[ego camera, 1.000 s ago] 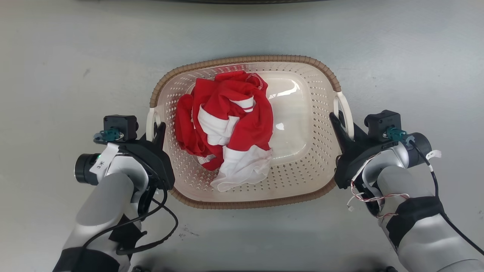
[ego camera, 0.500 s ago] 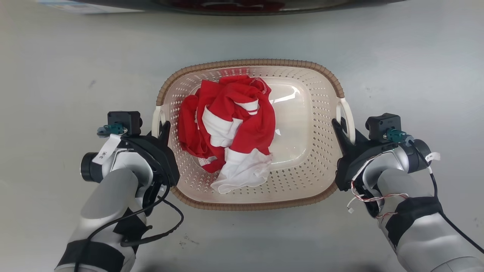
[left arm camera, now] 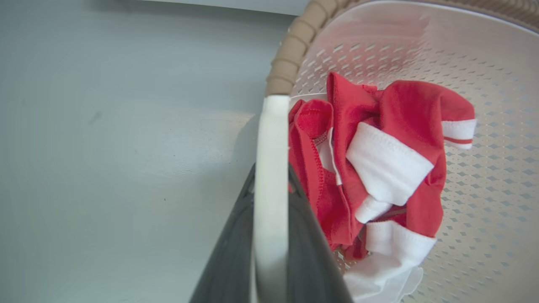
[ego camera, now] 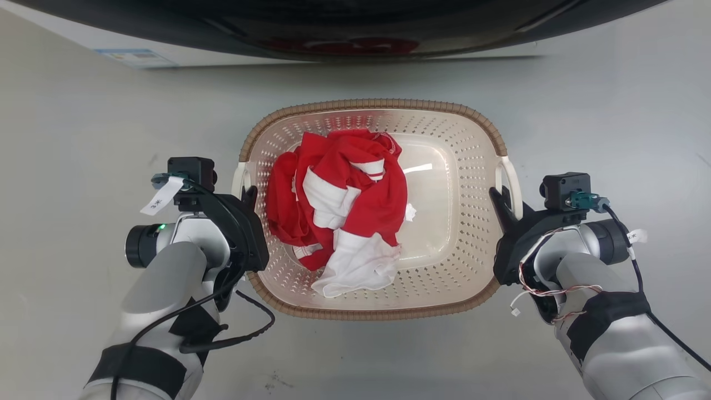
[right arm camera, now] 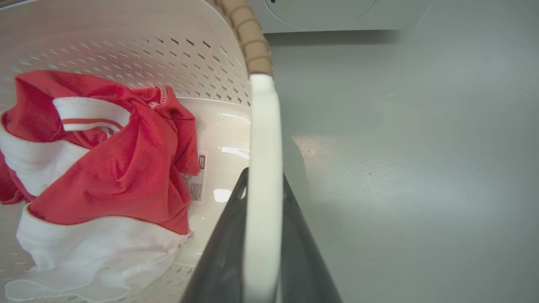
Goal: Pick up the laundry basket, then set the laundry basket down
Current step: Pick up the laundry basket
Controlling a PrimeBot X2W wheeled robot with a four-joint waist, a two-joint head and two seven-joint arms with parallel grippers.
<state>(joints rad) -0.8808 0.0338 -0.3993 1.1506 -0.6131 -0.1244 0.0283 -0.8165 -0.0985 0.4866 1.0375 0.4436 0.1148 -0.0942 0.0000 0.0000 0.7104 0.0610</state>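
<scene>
The laundry basket is cream-white and perforated, with a brown woven-look rim, and sits in the middle of the head view. A crumpled red and white garment lies inside it. My left gripper is shut on the basket's left white handle, with a dark finger on each side of the handle. My right gripper is shut on the right white handle in the same way. The basket is lifted off the floor.
The dark front of a washing machine and its white body run along the top of the head view, just beyond the basket. A small label is on the machine at the left. Grey floor surrounds the basket.
The head camera has shifted, so the washing machine's front now shows along the top. Both grippers have kept hold of the handles, and arms and basket have kept their positions relative to each other.
</scene>
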